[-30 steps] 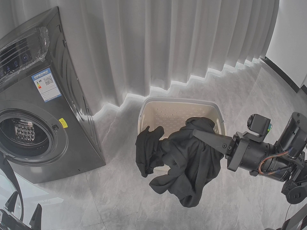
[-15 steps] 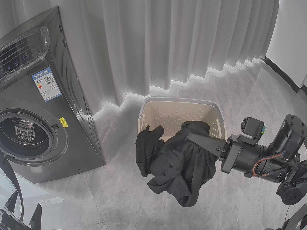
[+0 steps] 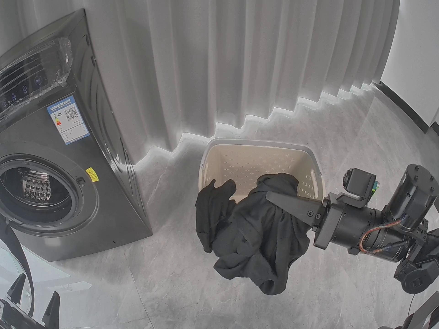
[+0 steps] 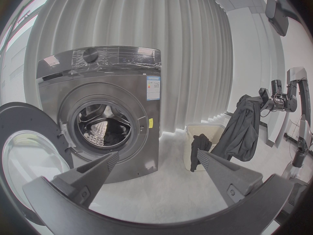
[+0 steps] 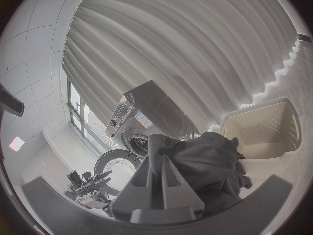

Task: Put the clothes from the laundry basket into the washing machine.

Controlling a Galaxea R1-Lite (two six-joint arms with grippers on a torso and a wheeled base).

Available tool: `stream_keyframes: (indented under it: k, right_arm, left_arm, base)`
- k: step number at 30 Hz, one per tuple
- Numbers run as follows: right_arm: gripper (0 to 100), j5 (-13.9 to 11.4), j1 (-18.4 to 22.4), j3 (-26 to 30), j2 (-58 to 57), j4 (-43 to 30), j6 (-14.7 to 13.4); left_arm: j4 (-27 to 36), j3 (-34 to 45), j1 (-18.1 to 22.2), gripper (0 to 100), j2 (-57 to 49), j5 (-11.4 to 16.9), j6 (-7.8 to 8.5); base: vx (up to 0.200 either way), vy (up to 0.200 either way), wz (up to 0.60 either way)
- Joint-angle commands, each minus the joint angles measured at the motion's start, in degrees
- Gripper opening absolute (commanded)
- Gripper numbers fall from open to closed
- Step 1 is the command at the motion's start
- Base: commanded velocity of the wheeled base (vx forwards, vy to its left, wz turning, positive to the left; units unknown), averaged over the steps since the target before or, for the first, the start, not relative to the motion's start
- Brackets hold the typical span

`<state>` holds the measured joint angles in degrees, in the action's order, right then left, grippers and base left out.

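The right gripper point(image 3: 270, 195) has its jaws pinched shut on a dark garment point(image 3: 260, 238), which hangs below them above the basket point(image 3: 256, 158). A second dark piece point(image 3: 212, 215) is draped over the rim beside it. Well off to the jaws' far side stands the washing machine point(image 3: 68, 161), door point(image 4: 26, 147) open. The left gripper point(image 4: 156, 155) faces it, jaws spread and empty. This looks like the carry step. Next, the garment must cross to the drum with its trailing hem lifted clear.
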<state>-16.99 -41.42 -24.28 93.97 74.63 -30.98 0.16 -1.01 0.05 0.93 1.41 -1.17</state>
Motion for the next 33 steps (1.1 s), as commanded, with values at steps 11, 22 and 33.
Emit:
stream_keyframes:
  k: [11,22,33]
  right_arm:
    - [0,-0.23,-0.94,0.73,1.84,2.01,-0.05]
    - [0,0.03,-0.15,0.03,3.07,4.65,0.92]
    - [0,0.12,-0.32,0.55,4.56,5.70,0.48]
  left_arm:
    - [0.02,0.84,0.04,100,-0.75,-0.10,-0.15]
    - [0.02,0.84,0.04,100,-0.75,-0.10,-0.15]
    - [0.02,0.84,0.04,100,-0.75,-0.18,-0.15]
  base:
    - [0.000,0.000,0.00]
    - [0.000,0.000,0.27]
    - [0.000,0.000,0.05]
